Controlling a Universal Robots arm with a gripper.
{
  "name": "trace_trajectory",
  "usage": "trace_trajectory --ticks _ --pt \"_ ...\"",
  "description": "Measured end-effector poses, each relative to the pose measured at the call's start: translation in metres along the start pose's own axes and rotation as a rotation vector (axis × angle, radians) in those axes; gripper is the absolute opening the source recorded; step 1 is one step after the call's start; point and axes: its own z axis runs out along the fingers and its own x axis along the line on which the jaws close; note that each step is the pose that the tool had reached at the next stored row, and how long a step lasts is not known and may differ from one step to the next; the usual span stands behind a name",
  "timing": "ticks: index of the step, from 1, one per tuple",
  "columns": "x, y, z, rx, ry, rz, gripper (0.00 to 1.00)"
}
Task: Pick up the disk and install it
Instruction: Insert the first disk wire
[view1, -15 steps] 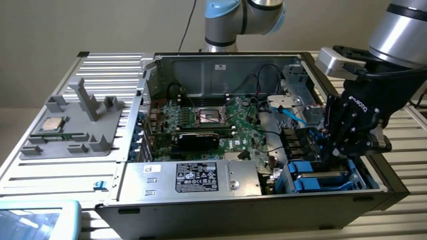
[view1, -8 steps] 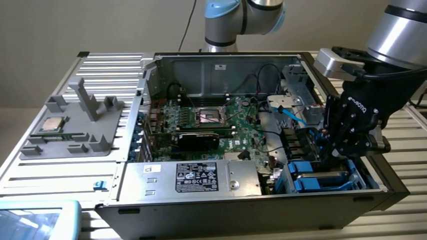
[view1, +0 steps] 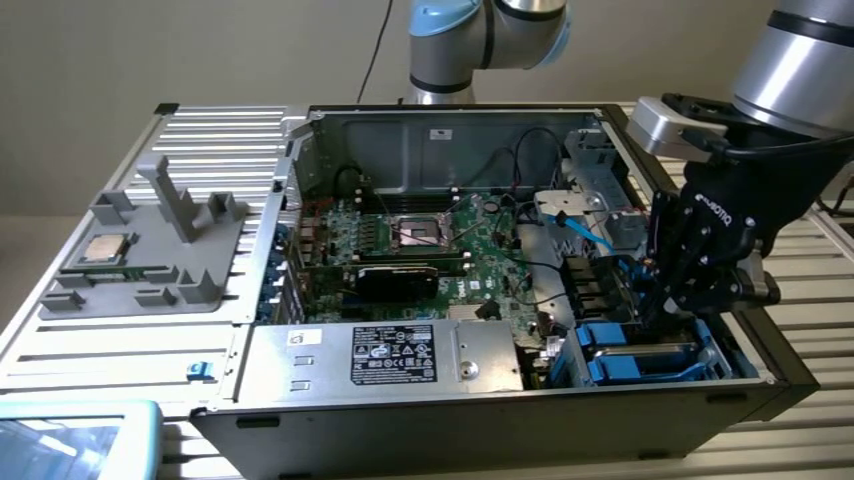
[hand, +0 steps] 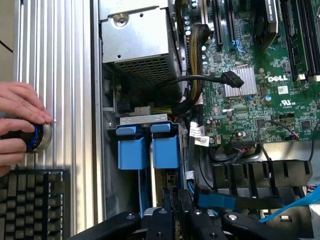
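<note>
The black claw gripper (view1: 665, 303) hangs inside the open black computer case (view1: 467, 425), at twelve o'clock above the flat silver-grey disk (view1: 638, 362) in its bright blue plastic carrier. The disk lies in the drive bay at four o'clock from the green motherboard (view1: 441, 240), a spot that suits seating it. Whether the claw grasps it, I cannot tell. I count one disk and two blue carrier tabs (hand: 132, 147).

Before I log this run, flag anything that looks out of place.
A black plug seems to hang unconnected over the green circuit board, and a blue cable trails loose beside the blue drive carriers. A person's fingers rest on a knob beside the case.
</note>
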Motion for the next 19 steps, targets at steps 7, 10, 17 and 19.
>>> trace_trajectory --ticks 7,10,17,19 --pt "-0.0002 0.0002 -0.0009 0.0012 0.0085 0.002 0.16" --pt "-0.0002 0.0002 -0.0009 0.0021 0.0107 0.003 0.16" --pt "0.0000 0.0009 -0.0027 0.0024 0.0110 0.003 0.16" --pt "0.0002 0.0009 -0.0029 0.0023 0.0106 0.003 0.16"
